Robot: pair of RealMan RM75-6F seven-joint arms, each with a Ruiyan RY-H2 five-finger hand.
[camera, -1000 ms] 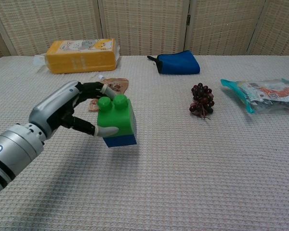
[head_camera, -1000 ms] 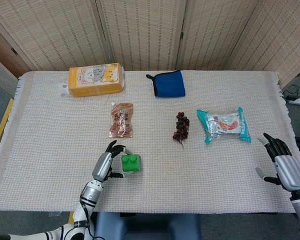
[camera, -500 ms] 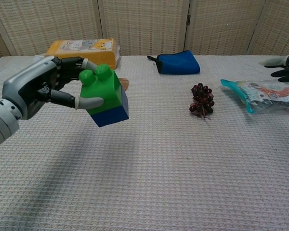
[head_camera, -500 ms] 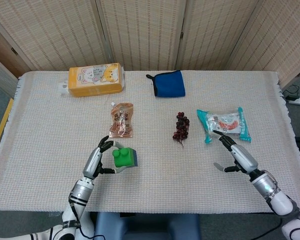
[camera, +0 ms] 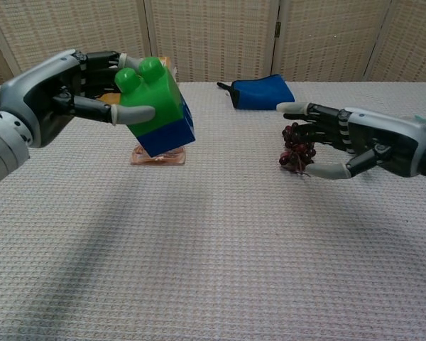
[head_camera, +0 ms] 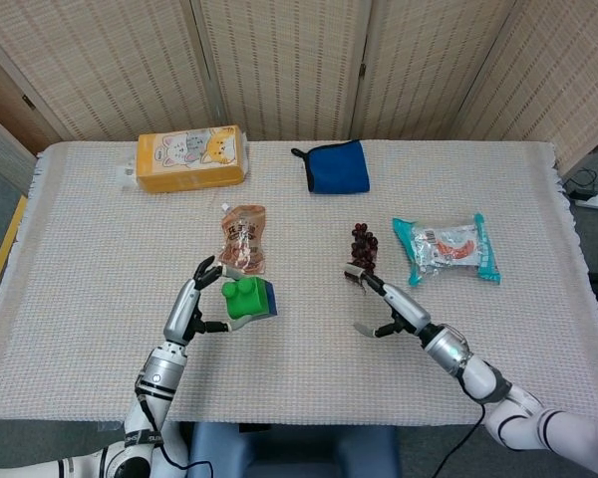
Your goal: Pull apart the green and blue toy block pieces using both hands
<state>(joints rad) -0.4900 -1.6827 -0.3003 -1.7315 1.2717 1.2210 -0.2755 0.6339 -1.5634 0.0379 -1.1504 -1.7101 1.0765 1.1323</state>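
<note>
Chest view shows the left hand holding the block higher than half a second ago, lifted clear of the counter and tilted, its fingers on the green piece with the blue piece underneath, the two pieces joined as before. The right hand has moved in from the far right edge toward the middle; it now hangs in front of the grapes with fingers spread wide and thumb below, holding nothing, and well apart from the block. In the head view the left hand grips the block just below the brown pouch, and the right hand sits just below the grapes, having left its earlier place under the teal packet. The orange box and the blue pouch lie at the back of the counter where they were. In the chest view the block hides most of the brown pouch.
</note>
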